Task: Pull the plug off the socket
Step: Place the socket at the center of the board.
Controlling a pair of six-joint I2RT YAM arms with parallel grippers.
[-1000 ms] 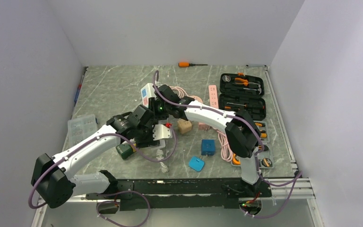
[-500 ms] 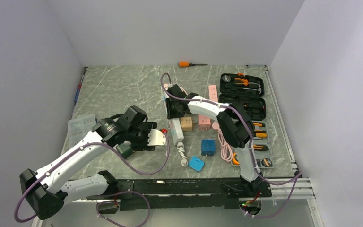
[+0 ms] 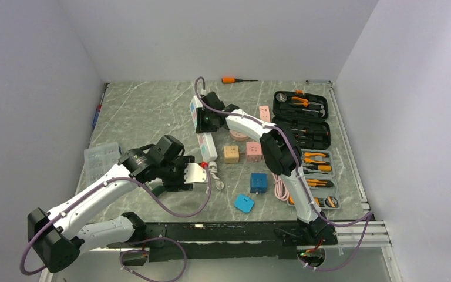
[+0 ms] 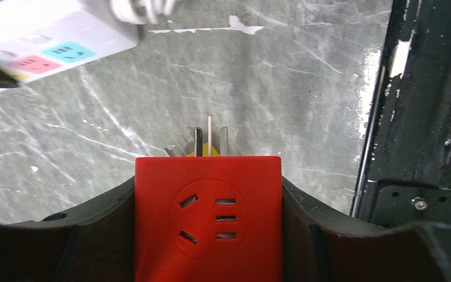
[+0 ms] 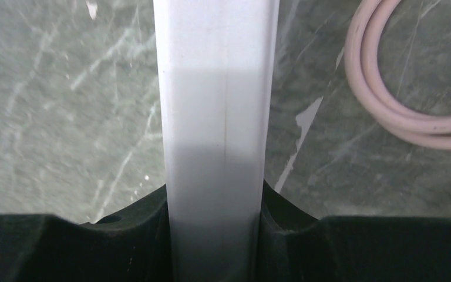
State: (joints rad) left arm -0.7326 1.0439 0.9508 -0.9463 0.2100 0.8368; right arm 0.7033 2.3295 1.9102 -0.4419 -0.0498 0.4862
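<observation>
Far left: clear box [image 3: 101, 157] on the table [image 3: 141, 111]. Left gripper [image 3: 200, 168] pinches the red plug [image 4: 208, 226] by its sides. The plug's prongs are bare, over the marble and in no socket. The white strip [image 3: 206, 147] is just beyond the plug, apart from it, with its coiled cord [image 3: 215, 172] beside. Right gripper [image 3: 207, 119] is clamped across the strip's thickness near its middle, fingers tight on its socket face and back. Right of the strip: tan cube [image 3: 231, 154], pink cube [image 3: 253, 151], blue cube [image 3: 258, 182], blue flat adapter [image 3: 244, 203], pink cable [image 5: 399, 111]. Far right: open tool case [image 3: 301, 117]. Screwdriver [image 3: 235, 80] at the back edge.
</observation>
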